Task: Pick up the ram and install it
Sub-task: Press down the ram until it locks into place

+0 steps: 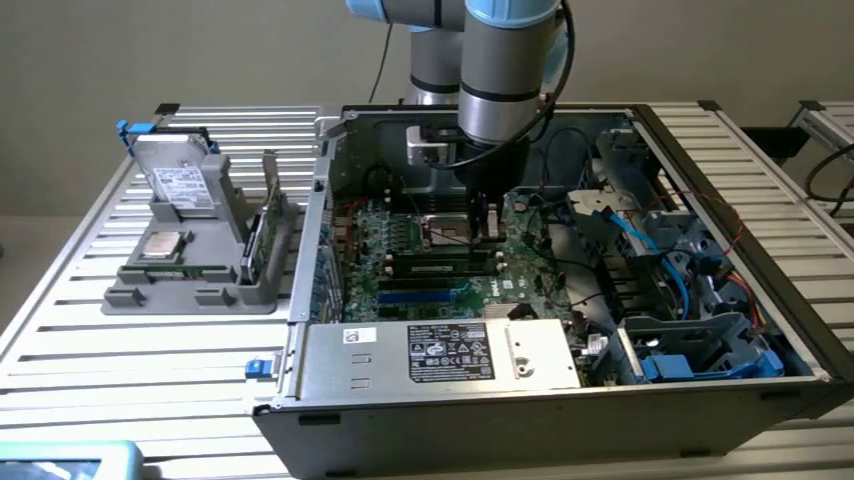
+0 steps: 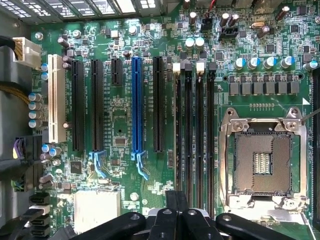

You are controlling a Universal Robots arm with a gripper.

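Observation:
My gripper [image 1: 487, 215] hangs inside the open computer case, low over the green motherboard [image 1: 427, 290]. In the wrist view its black fingertips [image 2: 176, 207] press together, shut, with nothing visible between them. They sit over one end of the black memory slots [image 2: 195, 140], next to the empty processor socket [image 2: 262, 162]. A slim green strip that looks like the ram [image 1: 180, 267] lies along the front of the grey holder [image 1: 147, 295], outside the case at the exterior view's left, well away from the gripper.
The holder also carries a silver hard drive [image 1: 180, 180], a processor chip [image 1: 163, 245] and a taller green card with a bracket [image 1: 274, 215]. The case walls [image 1: 314, 230], the power supply box [image 1: 434, 350] and blue cables [image 1: 667, 260] crowd around the motherboard.

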